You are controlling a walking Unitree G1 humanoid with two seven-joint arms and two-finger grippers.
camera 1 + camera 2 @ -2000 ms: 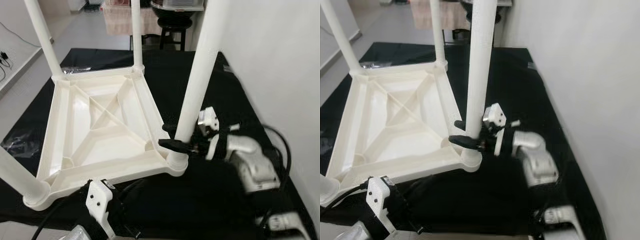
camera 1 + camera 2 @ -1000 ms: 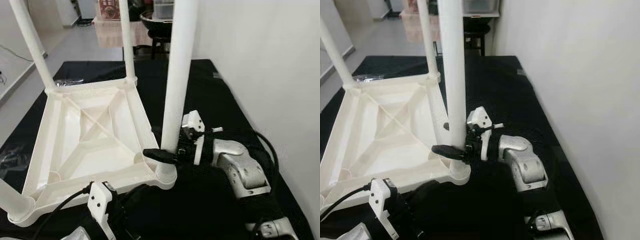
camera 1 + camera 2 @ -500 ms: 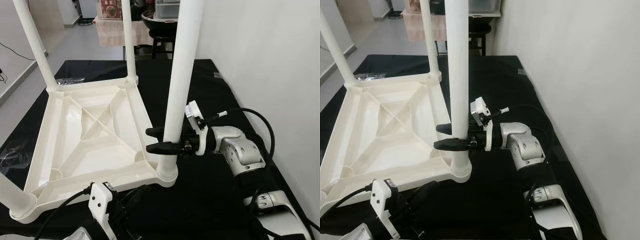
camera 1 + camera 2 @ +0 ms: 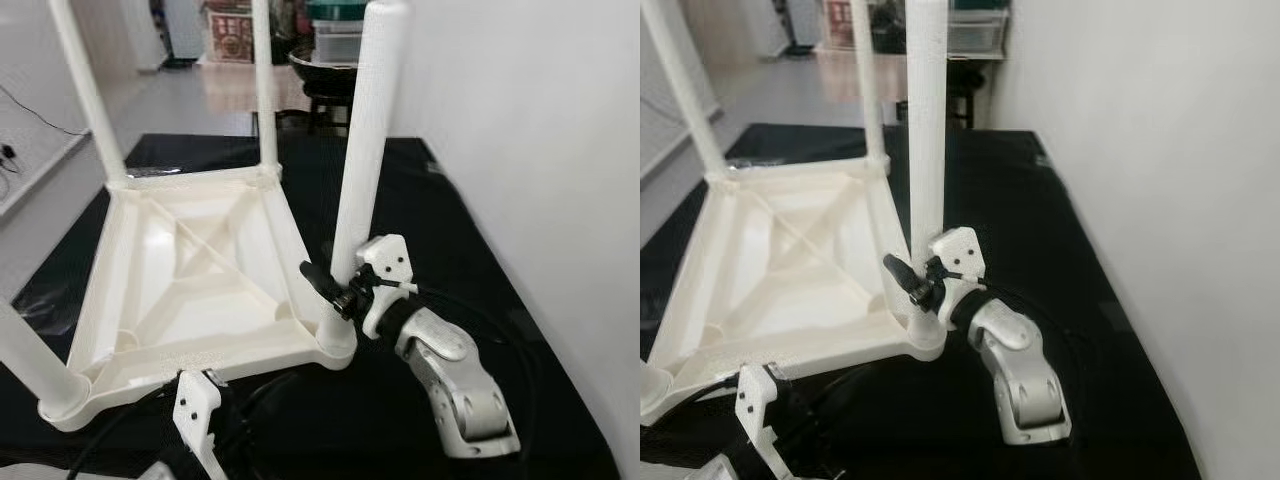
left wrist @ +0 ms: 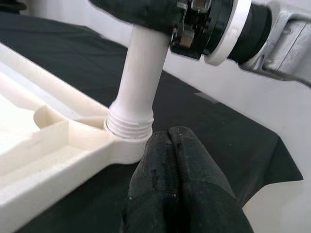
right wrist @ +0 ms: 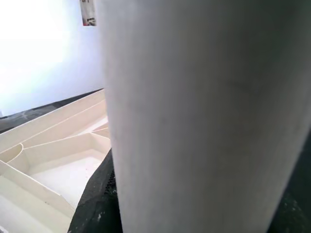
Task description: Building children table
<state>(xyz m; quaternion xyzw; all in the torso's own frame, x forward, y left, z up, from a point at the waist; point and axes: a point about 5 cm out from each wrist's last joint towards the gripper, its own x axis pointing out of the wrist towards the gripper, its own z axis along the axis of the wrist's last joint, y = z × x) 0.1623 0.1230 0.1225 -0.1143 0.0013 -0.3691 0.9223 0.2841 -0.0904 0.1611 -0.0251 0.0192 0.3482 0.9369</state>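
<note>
A white plastic table top lies upside down on the black cloth, with legs standing up from its corners. My right gripper is shut on the near right leg, just above the corner socket. The right wrist view sees that leg up close, with the ribbed underside behind it. The leg's threaded base sits in the socket. My left gripper lies low at the table's front edge by that socket, its two fingers pressed together on nothing.
A white wall runs close along the right. The black cloth spreads beyond the table. The other legs rise tall. A stool and boxes stand at the back.
My right wrist has rolled around the leg and its forearm has swung down toward me, still gripping near the base. The head view has shifted slightly.
</note>
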